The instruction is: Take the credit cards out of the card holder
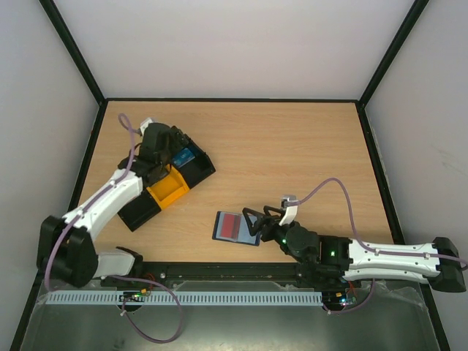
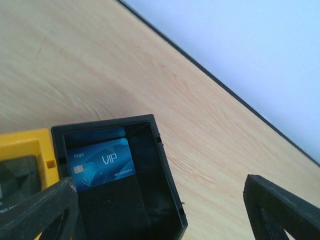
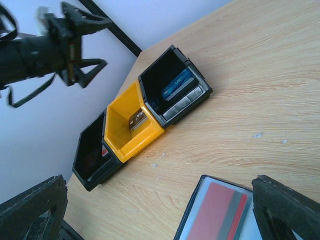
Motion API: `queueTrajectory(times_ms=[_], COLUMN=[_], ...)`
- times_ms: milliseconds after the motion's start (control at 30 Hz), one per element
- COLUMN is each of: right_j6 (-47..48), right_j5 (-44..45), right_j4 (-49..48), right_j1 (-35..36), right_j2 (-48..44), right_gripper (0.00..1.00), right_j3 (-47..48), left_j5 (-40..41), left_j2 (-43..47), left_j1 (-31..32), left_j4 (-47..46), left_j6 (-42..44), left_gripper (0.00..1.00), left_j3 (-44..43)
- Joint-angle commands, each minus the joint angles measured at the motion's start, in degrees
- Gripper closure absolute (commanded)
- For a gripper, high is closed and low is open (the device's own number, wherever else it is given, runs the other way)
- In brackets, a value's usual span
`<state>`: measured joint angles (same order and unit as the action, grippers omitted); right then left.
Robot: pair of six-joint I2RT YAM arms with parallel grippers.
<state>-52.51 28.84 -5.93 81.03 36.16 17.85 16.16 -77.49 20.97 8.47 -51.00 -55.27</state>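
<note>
Gaping wide and empty, the right gripper is held just beside the open black-edged bifold card holder. The holder is laid flat to its left, long axis left-right, with a red grey-striped card inside. Left gripper, also wide, is hung well apart over the blue plastic VIP card dropped in a black box tray.

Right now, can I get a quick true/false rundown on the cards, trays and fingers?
1. The blue card lies in a black tray. True.
2. The yellow tray is empty. False: a dark card lies in it.
3. The card holder is shut. False: it lies open, with a red card showing inside.
4. The left fingers are open and hold nothing. True.
</note>
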Motion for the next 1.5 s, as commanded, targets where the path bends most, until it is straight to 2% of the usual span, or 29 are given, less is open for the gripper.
queueTrajectory(times_ms=[0, 133, 300, 400, 533, 733, 900, 1000, 1167, 1467], right_j6=[-3.81, -5.91, -6.66, -8.17, -8.51, -9.13, -11.01, -12.12, -13.69, -15.42], right_j5=[4.12, 5.94, 4.18, 3.39, 1.76, -1.16, -3.48, -4.56, -6.54, -12.65], right_j4=[4.87, 8.06, 6.98, 7.31, 7.16, 6.03, 2.29, 0.57, -0.7, -5.52], right_j1=[0.32, 0.34, 0.34, 0.31, 0.35, 0.34, 0.31, 0.27, 0.14, -2.8], right_j2=[-2.79, -4.75, -6.47, -5.21, -0.5, 8.54, 12.43, 14.57, 19.86, 30.52], right_gripper=[0.02, 0.02, 0.02, 0.02, 0.01, 0.18, 0.56, 0.7, 0.75, 0.78], right_j3=[-1.25, -1.73, -3.15, -2.99, -1.74, 0.56, 0.1, -0.13, 1.09, 2.5], left_j5=[-5.23, -12.43, -25.86, -33.89, -38.51, -40.95, -41.25, -41.16, -41.38, -41.35], left_j2=[8.0, 13.76, 19.54, 21.17, 22.84, 26.33, 29.02, 29.8, 29.28, 27.75], left_j1=[0.2, 0.21, 0.3, 0.3, 1.69, 6.15, 10.21, 11.45, 13.03, 16.03], left_j4=[2.74, 4.67, 4.54, 4.61, 3.99, 1.62, -1.76, -4.02, -7.32, -15.14], left_j6=[5.82, 9.91, 14.21, 14.48, 13.04, 11.8, 7.58, 4.85, 2.14, -3.16], left_gripper=[0.01, 0.0, 0.0, 0.01, 0.05, 0.13, 0.23, 0.29, 0.31, 0.32], left_j3=[3.23, 6.41, 11.58, 14.41, 18.98, 25.32, 30.55, 33.33, 36.07, 40.92])
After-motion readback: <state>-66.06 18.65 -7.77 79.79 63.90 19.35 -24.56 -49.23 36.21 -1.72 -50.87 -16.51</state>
